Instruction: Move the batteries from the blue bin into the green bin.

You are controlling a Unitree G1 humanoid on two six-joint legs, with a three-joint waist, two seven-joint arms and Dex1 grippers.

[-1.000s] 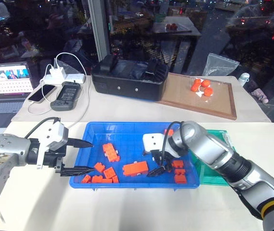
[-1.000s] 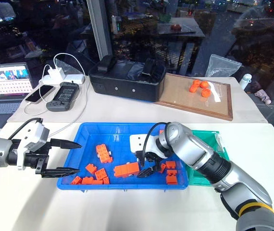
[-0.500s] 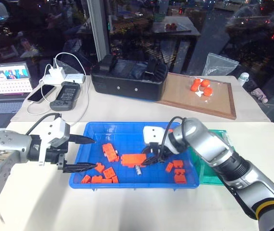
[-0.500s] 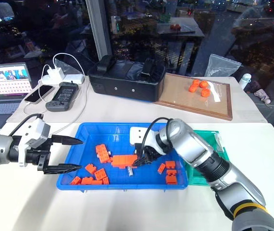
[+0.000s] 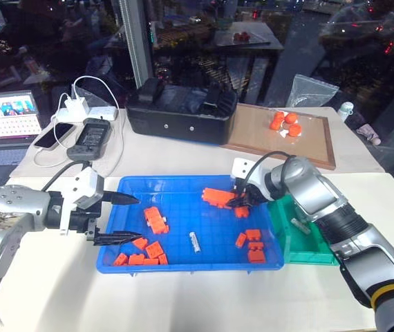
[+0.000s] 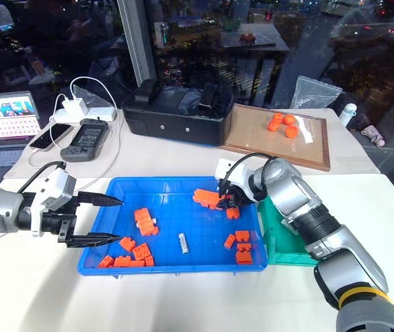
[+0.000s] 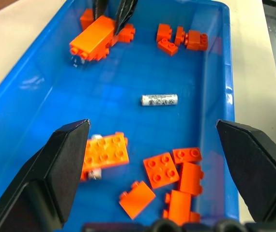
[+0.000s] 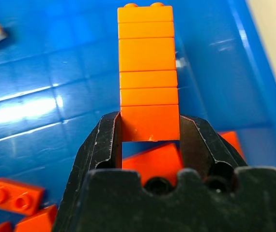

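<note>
Centrally, battery on bare blue bin floor

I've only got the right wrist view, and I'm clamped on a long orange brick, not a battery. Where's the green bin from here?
Observer: The green bin sits against the blue bin's right end, just beside the right gripper and its orange brick.
Operator: Anything in it yet?
Observer: One small grey cylinder, apparently a battery, lies on its floor.
Operator: And the left gripper?
Observer: The left gripper hangs open over the blue bin's left end.
</note>
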